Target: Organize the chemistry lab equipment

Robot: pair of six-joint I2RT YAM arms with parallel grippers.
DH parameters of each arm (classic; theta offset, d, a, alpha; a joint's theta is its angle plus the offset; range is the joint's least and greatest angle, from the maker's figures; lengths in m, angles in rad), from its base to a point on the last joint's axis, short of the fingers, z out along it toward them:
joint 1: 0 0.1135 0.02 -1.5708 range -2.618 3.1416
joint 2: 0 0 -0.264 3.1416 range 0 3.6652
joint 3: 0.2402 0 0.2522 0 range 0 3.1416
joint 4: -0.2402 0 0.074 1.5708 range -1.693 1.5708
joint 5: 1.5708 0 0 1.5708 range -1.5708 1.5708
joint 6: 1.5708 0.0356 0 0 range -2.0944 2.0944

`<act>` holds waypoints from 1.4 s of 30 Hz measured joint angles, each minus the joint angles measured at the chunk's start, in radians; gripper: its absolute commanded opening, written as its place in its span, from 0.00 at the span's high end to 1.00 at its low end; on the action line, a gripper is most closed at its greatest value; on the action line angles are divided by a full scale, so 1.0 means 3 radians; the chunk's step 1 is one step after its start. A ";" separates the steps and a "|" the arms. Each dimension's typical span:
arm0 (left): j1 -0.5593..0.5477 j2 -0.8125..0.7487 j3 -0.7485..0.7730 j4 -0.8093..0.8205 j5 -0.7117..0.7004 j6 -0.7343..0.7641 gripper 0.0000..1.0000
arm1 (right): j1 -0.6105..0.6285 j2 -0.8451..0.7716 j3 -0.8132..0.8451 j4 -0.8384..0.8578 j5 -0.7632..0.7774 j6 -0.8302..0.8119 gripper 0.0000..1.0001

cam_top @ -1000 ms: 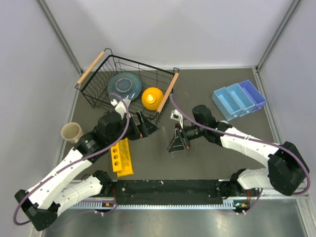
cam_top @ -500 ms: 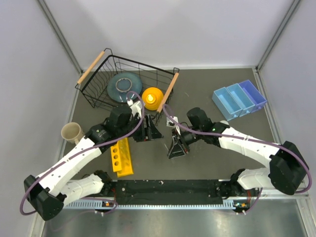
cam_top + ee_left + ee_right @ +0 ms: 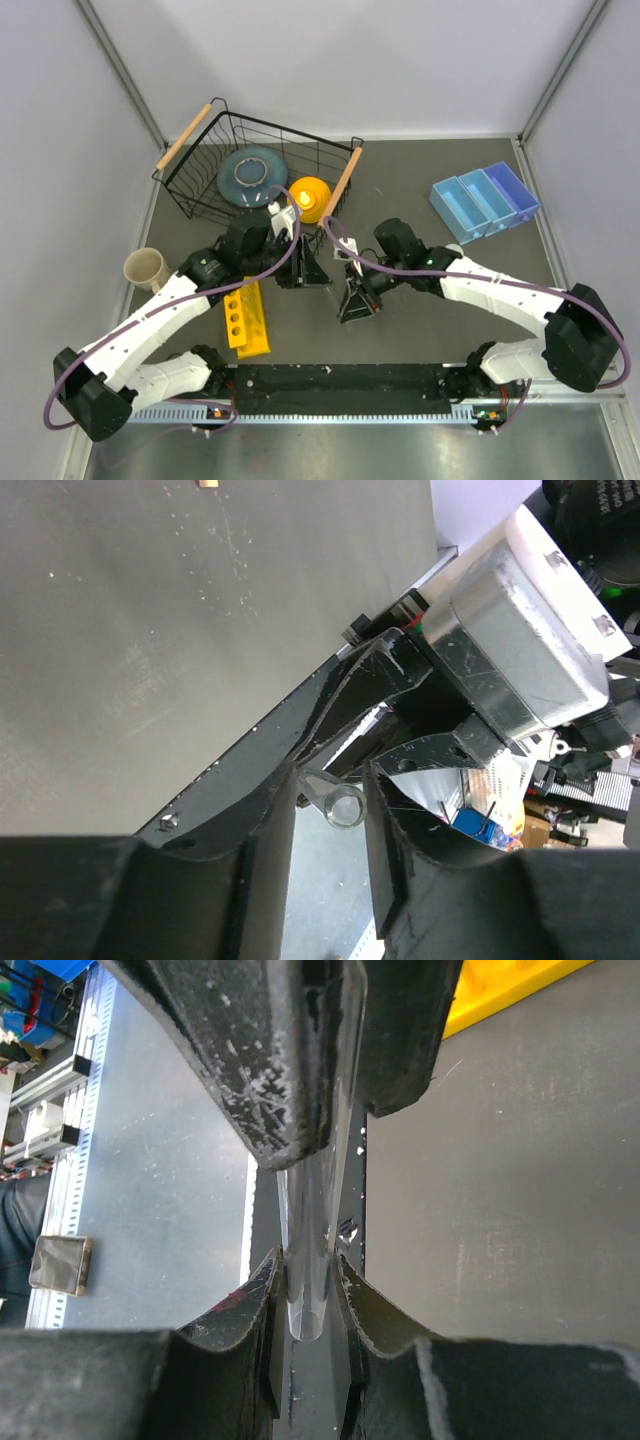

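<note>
A slim clear glass tube hangs in the air between my two grippers over the table's middle. My right gripper is shut on one end of it, pads pressed to both sides. Facing it tip to tip, my left gripper stands open and narrow around the tube's other end, with a small gap still beside the glass. From above, the left gripper and right gripper meet at the centre. The other small lab items are in view.
A black wire basket with wooden handles stands at the back left, holding a blue-grey plate and a yellow dome. A yellow tube rack and a beige cup sit left; blue bins sit right.
My left arm swung right to meet the right gripper, and its jaws narrowed from wide open to close around the tube. The right gripper shifted slightly toward the front of the table, still holding the tube.
</note>
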 measured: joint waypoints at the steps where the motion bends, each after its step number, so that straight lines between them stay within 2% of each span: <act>1: 0.0000 0.0000 0.0000 0.0009 0.0017 -0.0005 0.69 | 0.0001 0.0003 0.0008 -0.0003 0.0006 -0.0001 0.89; 9: 0.0005 -0.0003 -0.0005 0.0037 0.0064 0.0053 0.92 | 0.0005 0.0015 0.0009 -0.0020 0.0008 0.0011 0.89; 11: 0.0005 -0.0009 -0.0011 0.0038 0.0065 0.0056 0.93 | 0.0005 0.0017 0.0010 -0.0024 0.0008 0.0010 0.87; 12: 0.0006 -0.0015 -0.0017 0.0036 0.0065 0.0057 0.94 | 0.0005 0.0018 0.0010 -0.0028 0.0009 0.0010 0.83; 13: 0.0006 -0.0023 -0.0019 0.0029 0.0065 0.0066 0.94 | 0.0005 0.0018 0.0011 -0.0033 0.0009 0.0008 0.70; 15: 0.0006 -0.0050 -0.0020 -0.0019 0.0042 0.0107 0.94 | 0.0008 0.0018 0.0018 -0.0047 0.0010 -0.0019 0.56; 16: 0.0006 -0.0074 -0.0020 -0.0081 0.0029 0.0121 0.94 | 0.0008 0.0018 0.0033 -0.0081 0.0020 -0.0047 0.43; 19: 0.0006 -0.0191 -0.0018 -0.0340 -0.0070 0.0197 0.95 | 0.0008 0.0018 0.0108 -0.0196 0.0083 -0.0212 0.25; 22: 0.0006 -0.0347 -0.0017 -0.0649 -0.0215 0.0289 0.95 | 0.0000 0.0018 0.0209 -0.0359 0.0104 -0.0420 0.16; 28: 0.0006 -0.0603 0.0114 -0.1315 -0.0577 0.0530 0.95 | -0.0229 -0.0006 0.0268 -0.0558 0.0005 -0.0707 0.13; 35: 0.0006 -0.0782 0.0417 -0.2134 -0.1331 0.0724 0.96 | -0.0534 -0.0174 0.0268 -0.0608 -0.0067 -0.0799 0.12; 42: 0.0006 -0.0993 0.0605 -0.2546 -0.1932 0.0793 0.96 | -0.0628 -0.0226 0.0258 -0.0607 -0.0107 -0.0813 0.12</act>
